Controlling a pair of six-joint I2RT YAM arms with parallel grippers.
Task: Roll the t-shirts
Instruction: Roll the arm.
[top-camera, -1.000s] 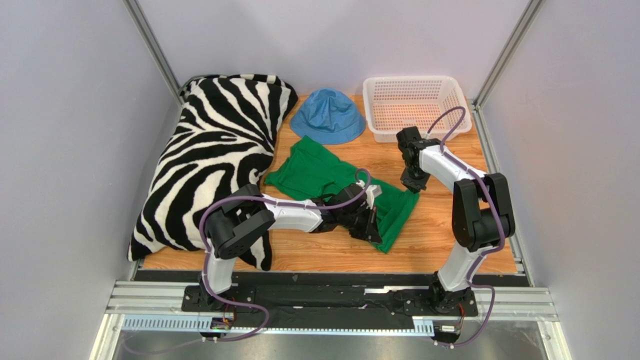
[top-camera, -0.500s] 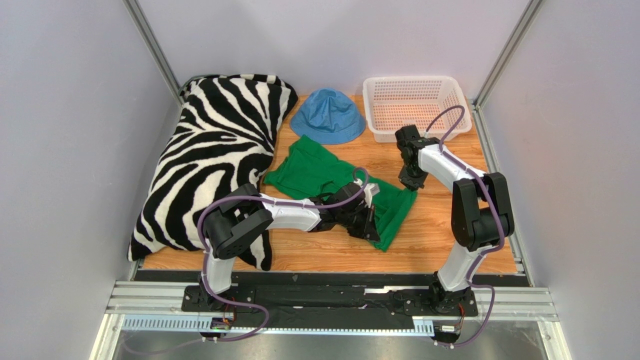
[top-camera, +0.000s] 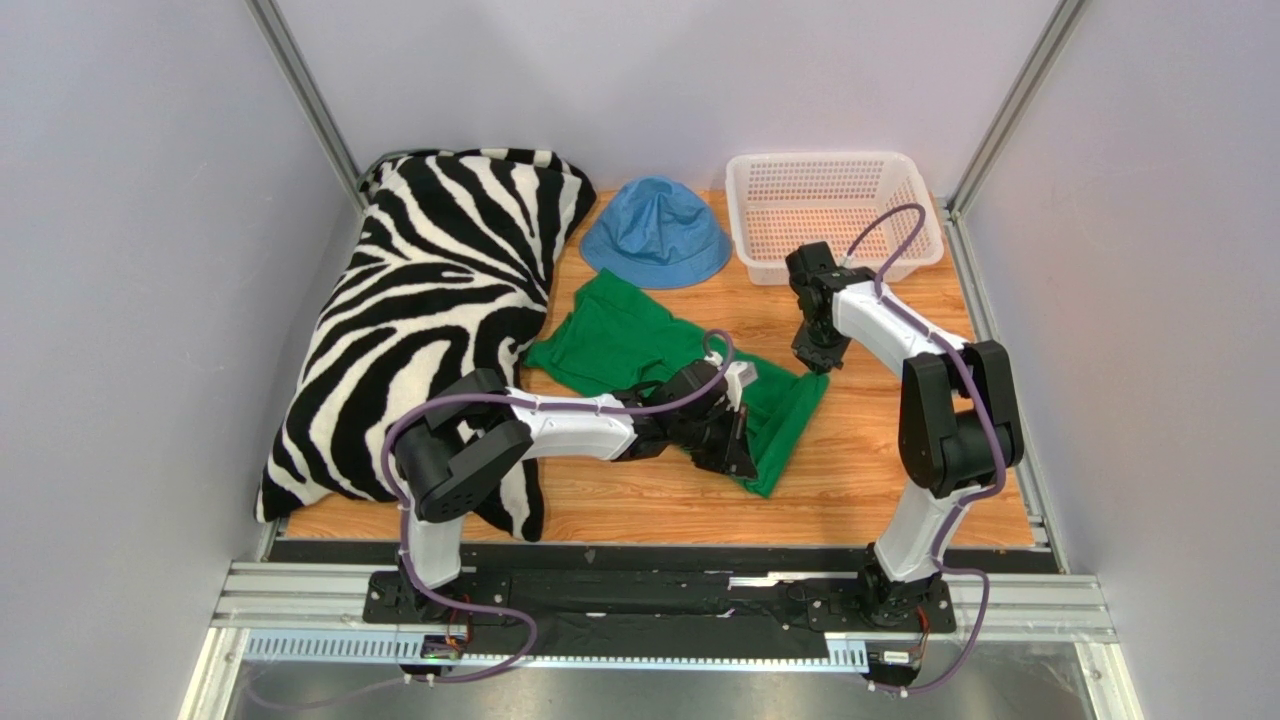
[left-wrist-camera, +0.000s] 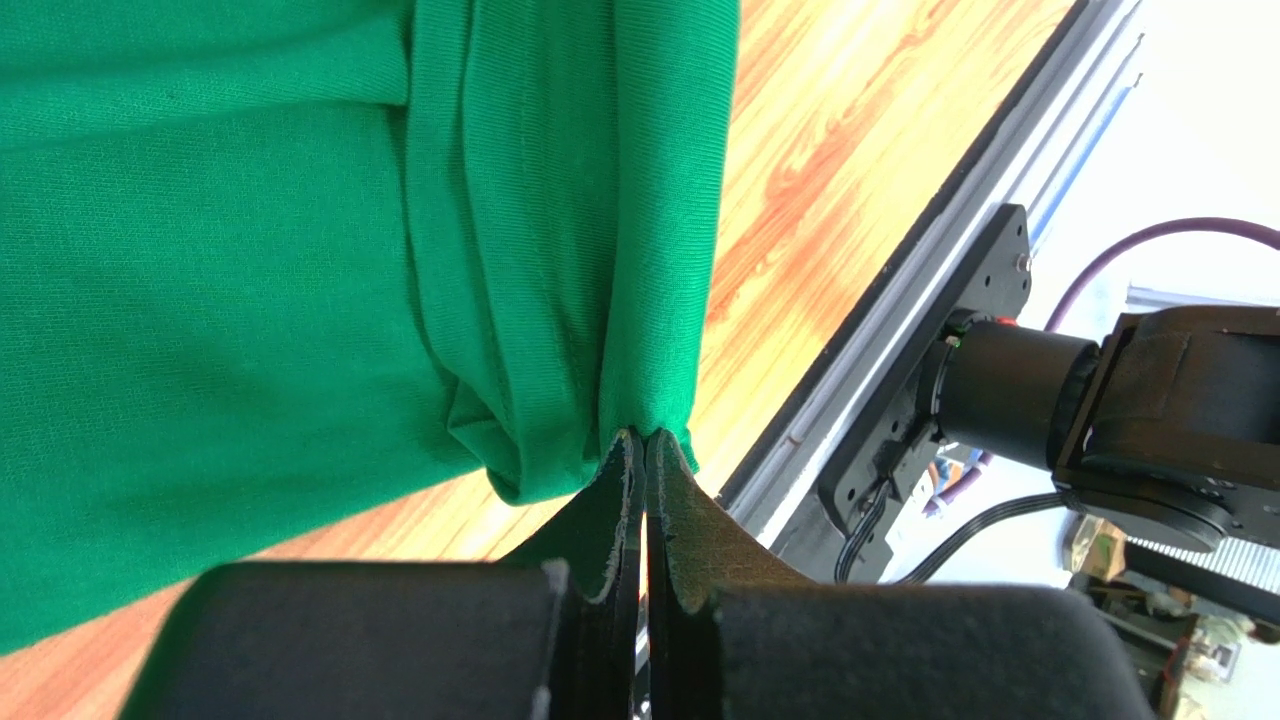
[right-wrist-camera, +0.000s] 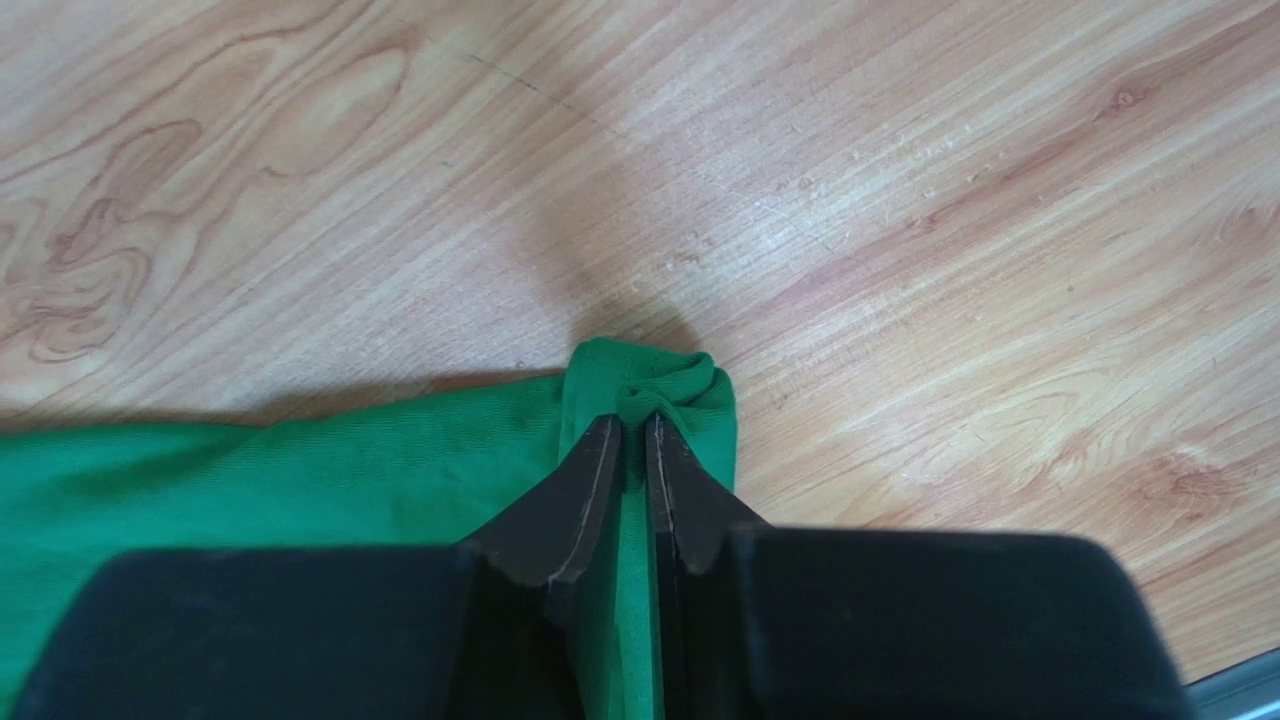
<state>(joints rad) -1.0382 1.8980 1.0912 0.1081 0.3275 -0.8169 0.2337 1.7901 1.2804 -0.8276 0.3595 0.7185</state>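
The bright green t-shirt (top-camera: 616, 338) lies crumpled on the wooden table, between the pillow and the right arm. My left gripper (top-camera: 739, 443) is at its near right edge, shut on a fold of the hem (left-wrist-camera: 649, 420); green cloth (left-wrist-camera: 226, 300) fills the left wrist view beyond the tips. My right gripper (top-camera: 819, 360) is at the shirt's far right corner. It is shut on a bunched bit of green cloth (right-wrist-camera: 646, 383), which shows between the fingers, with the rest of the shirt (right-wrist-camera: 301, 465) spreading left on the wood.
A black-and-white zebra pillow (top-camera: 413, 323) covers the table's left side. A blue bucket hat (top-camera: 657, 230) sits behind the shirt, and a white plastic basket (top-camera: 831, 156) stands at the back right. The metal rail (top-camera: 661, 578) runs along the near edge. Grey walls close both sides.
Both grippers have shifted a little away from the near edge and to the left, keeping their hold. The shirt's right edge has come with them.
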